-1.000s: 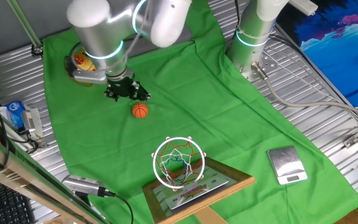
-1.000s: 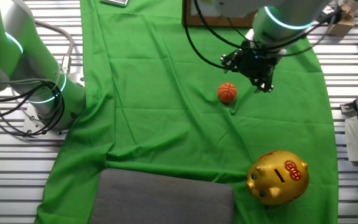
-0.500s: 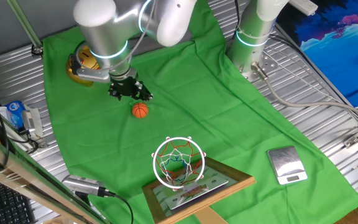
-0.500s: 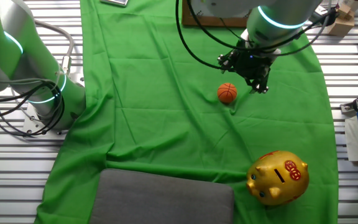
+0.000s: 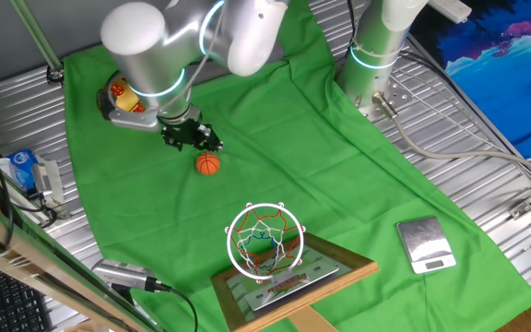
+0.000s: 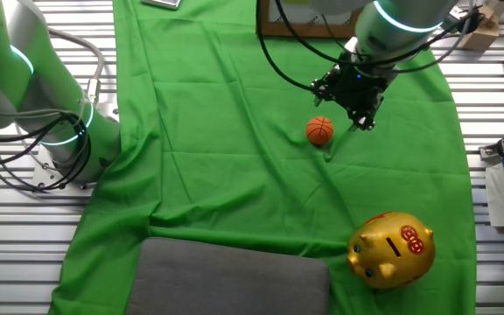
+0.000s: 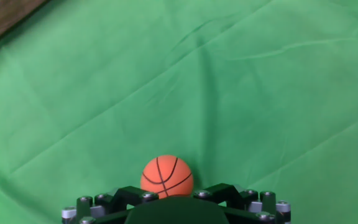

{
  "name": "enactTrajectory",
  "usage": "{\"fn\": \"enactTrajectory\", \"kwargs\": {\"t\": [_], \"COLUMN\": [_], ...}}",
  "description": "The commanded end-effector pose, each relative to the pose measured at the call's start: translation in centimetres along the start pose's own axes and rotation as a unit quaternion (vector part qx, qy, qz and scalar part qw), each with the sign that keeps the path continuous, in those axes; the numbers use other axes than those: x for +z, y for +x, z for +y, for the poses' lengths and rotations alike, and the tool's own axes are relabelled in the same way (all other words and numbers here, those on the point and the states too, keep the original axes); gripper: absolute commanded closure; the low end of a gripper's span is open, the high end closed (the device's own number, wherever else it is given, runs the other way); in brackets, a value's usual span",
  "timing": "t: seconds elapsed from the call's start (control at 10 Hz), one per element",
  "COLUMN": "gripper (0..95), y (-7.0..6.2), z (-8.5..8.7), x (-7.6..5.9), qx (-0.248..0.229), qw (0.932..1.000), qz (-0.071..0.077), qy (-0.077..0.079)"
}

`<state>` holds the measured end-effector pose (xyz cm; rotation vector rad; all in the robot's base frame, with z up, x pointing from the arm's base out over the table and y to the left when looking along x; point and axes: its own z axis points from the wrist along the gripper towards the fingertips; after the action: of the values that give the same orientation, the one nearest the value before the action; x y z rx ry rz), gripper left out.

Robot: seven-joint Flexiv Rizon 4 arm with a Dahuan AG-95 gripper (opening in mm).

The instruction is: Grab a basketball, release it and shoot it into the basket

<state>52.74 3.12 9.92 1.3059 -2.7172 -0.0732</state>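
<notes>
The basketball (image 5: 208,164), a tiny orange ball with dark seams, lies on the green cloth (image 5: 275,157). It also shows in the other fixed view (image 6: 319,130) and in the hand view (image 7: 166,177). My gripper (image 5: 194,138) hovers just behind it, apart from it, open and empty; it also shows in the other fixed view (image 6: 357,103). In the hand view the ball sits just ahead of the black fingers (image 7: 135,198), centred between them. The basket (image 5: 264,240), a white ring with a coloured net on a wooden-framed backboard (image 5: 293,281), stands at the cloth's near edge.
A gold-and-red piggy bank (image 5: 123,94) stands behind the gripper; it also shows in the other fixed view (image 6: 390,249). A silver scale (image 5: 425,244) lies right of the basket. A second arm's base (image 5: 376,55) stands at the back. A grey pad (image 6: 230,280) lies on the cloth's edge.
The arm has shifted slightly, and the gripper stays close behind the ball. The ball has not moved.
</notes>
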Motion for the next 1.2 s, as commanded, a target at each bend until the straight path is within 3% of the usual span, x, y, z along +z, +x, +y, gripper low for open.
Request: {"fn": "enactTrajectory", "kwargs": {"t": [0.1, 0.2, 0.4, 0.8, 1.2], "gripper": [19.0, 0.0, 0.0, 0.0, 0.0], "y": [0.1, 0.1, 0.2, 0.7, 0.8], "z": [0.0, 0.0, 0.2, -0.1, -0.2], "x": [0.0, 0.0, 0.6, 3.2, 5.1], "qx": [-0.024, -0.034, -0.048, -0.06, -0.066], "qw": [0.9997, 0.9994, 0.9988, 0.9981, 0.9976], "qz": [-0.005, -0.008, -0.009, -0.012, -0.017], "qy": [-0.002, -0.003, -0.005, -0.008, -0.01]}}
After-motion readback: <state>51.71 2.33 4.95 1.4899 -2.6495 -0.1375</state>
